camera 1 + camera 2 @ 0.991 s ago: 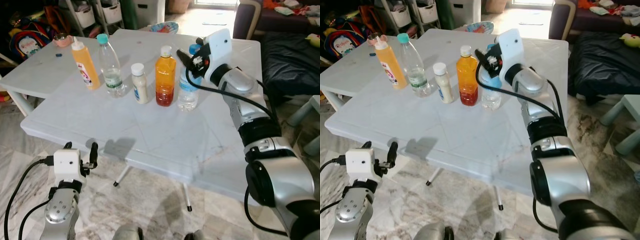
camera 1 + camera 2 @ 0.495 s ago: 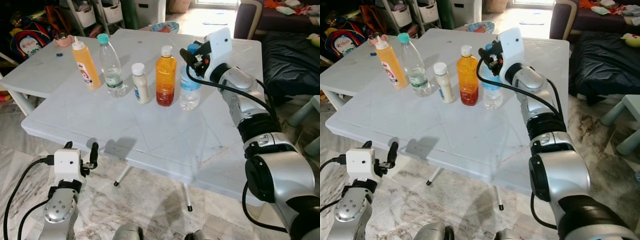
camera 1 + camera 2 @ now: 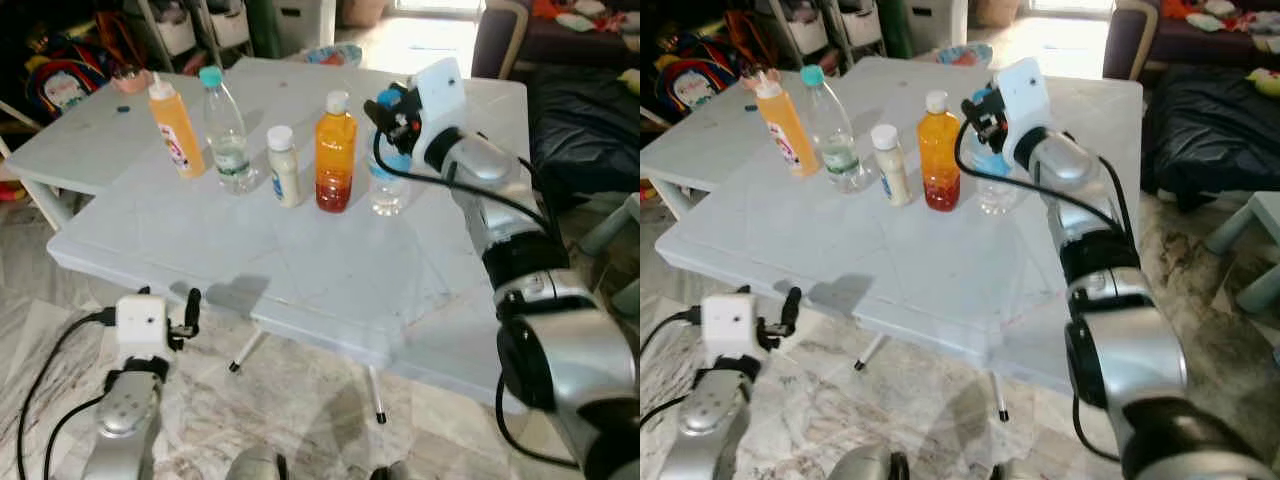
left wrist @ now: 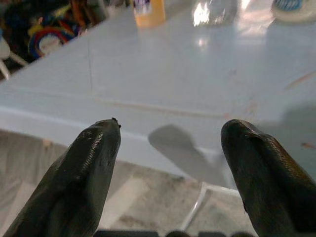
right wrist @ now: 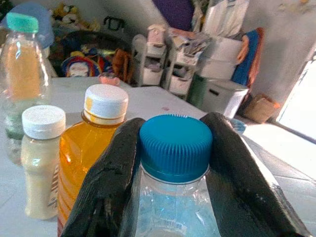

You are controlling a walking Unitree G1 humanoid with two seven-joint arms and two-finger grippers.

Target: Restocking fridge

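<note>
Head views. White folding table [image 3: 300, 270] carrying a row of five bottles, from the robot's left to right: orange squeeze bottle [image 3: 173, 128]; clear bottle with teal cap [image 3: 226, 134]; small cream bottle with white cap [image 3: 283, 167]; orange juice bottle with white cap [image 3: 335, 153]; clear water bottle with blue cap [image 3: 388, 170], at the right end of the row, just beside the juice bottle. Right gripper [image 3: 388, 108] reaches over the table with its fingers at the neck of the water bottle. Left gripper [image 3: 167, 297] sits low, in front of the table's near edge, above the marble floor [image 3: 310, 420].

Left wrist view. Left gripper [image 4: 168, 143]: two black fingers [image 4: 86, 173] spread wide, holding nothing; table edge beyond them.

Right wrist view. Right gripper [image 5: 174, 148]: one finger [image 5: 106, 182] on each side of the water bottle [image 5: 175, 207], closed in against its neck just under the blue cap. Juice bottle [image 5: 89, 158], cream bottle [image 5: 42, 163] and teal-capped bottle [image 5: 22, 64] stand beyond it.
</note>
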